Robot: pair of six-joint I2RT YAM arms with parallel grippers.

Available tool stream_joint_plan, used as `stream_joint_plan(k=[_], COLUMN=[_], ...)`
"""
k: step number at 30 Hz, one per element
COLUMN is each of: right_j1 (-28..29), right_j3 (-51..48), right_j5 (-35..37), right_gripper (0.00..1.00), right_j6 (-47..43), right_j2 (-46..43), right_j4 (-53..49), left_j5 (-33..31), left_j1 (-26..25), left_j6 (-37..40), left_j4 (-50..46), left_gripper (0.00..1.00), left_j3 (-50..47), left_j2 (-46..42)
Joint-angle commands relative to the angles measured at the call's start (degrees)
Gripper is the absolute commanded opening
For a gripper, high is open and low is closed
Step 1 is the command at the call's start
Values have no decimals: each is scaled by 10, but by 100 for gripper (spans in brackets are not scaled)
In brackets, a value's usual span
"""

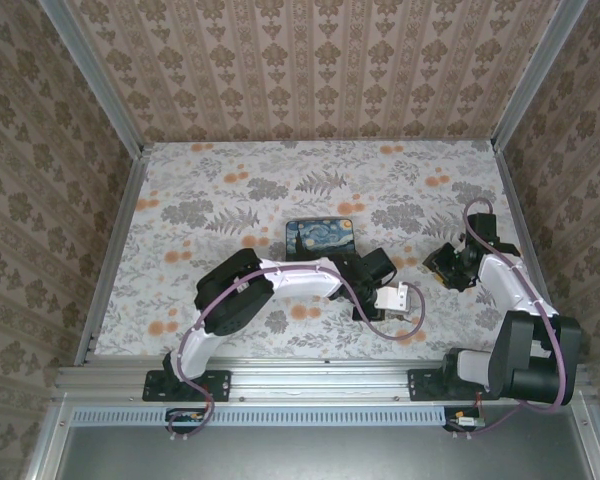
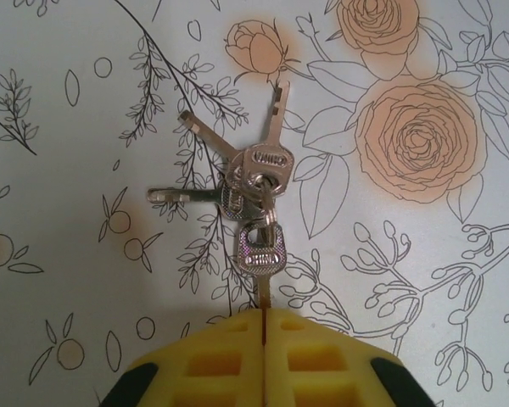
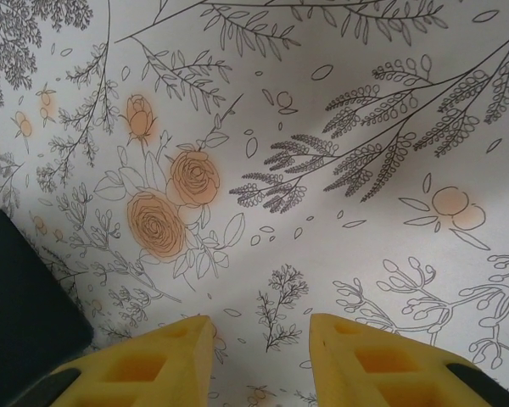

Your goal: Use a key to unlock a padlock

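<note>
Pinching blade of one key (image 2: 263, 251) with left end effector (image 2: 263, 322), pads nearly together, prob. for lifting whole bunch (image 2: 253, 180) off surface (image 2: 68, 170). Hovering w/ right end effector (image 3: 261, 339) part open, holding nothing, perhaps waiting for padlock; padlock position not being clear here.

Soft, even, bright light covers the desk (image 1: 230, 170), with only faint shadows. The keys (image 2: 256, 182) are sharp, with mild glints on the metal. A pale grey shadow band crosses the right wrist view.

top: high behind, facing down | wrists: close, facing down | shared: tablecloth (image 1: 280, 180)
</note>
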Motion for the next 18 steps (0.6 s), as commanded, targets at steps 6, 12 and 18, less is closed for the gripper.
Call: stream_joint_plan(k=[6, 12, 18], right_j1=[27, 52, 90], right_j3=[-23, -31, -35], right_j5=[-18, -19, -56], right_gripper=[37, 37, 38], right_j6=[-6, -6, -23], right_j2=[-22, -21, -27], right_j4=[-8, -8, -5], left_j5=[-36, -20, 15], left_j1=[40, 64, 92], left_j6=[-12, -20, -38], left_j4=[-4, 8, 16], left_gripper=[3, 0, 0], left_j3=[-25, -37, -61], left_j2=[-12, -38, -78])
